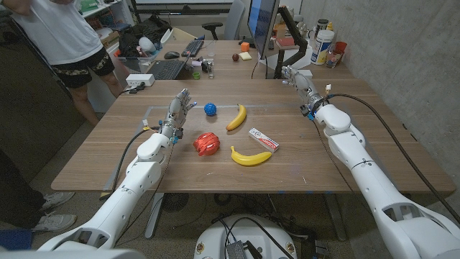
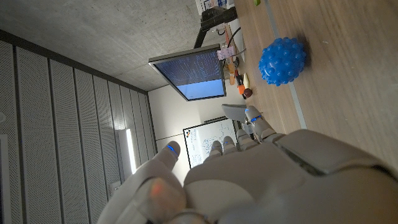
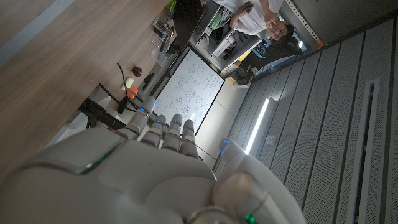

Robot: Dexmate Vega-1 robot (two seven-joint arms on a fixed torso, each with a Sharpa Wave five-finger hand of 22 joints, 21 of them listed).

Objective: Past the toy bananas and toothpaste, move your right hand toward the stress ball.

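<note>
Fingers of the right robot hand point(image 1: 296, 76) are held apart, empty, far from the ball point(image 1: 210, 108). Bananas point(image 1: 237, 117) and toothpaste point(image 1: 263, 139) lie between; they could be bumped if the surface is skimmed low.

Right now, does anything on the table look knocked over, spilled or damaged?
Nothing stands out. The blue stress ball, two toy bananas, toothpaste box and red toy lie intact on the wooden table; neither robot hand touches them.
</note>
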